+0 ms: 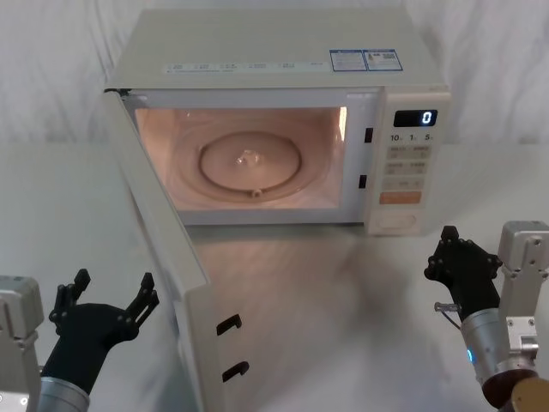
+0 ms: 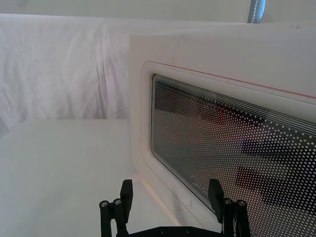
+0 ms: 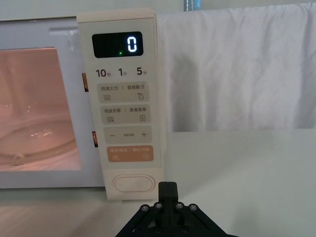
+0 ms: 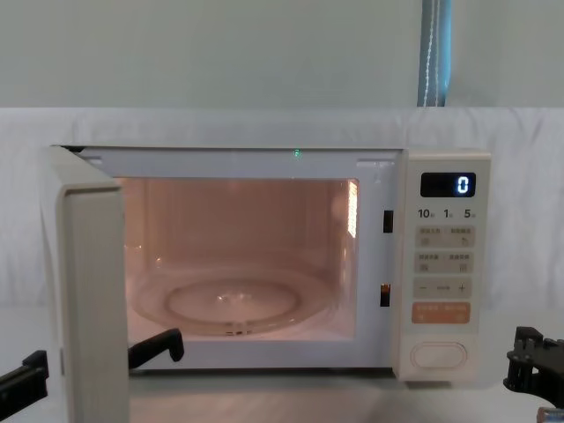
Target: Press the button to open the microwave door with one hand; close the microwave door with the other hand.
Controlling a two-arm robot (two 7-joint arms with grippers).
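The microwave door (image 1: 163,249) stands swung open, the left tool (image 1: 105,302) spread wide beside it, the right tool (image 1: 452,255) pinched narrow below the button (image 1: 396,221).

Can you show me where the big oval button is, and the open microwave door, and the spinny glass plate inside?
button (image 3: 134,183), right wrist view, middle of the oval.
microwave door (image 1: 153,225), head view, inner face of the open panel.
glass plate (image 1: 250,163), head view, centre of the plate.
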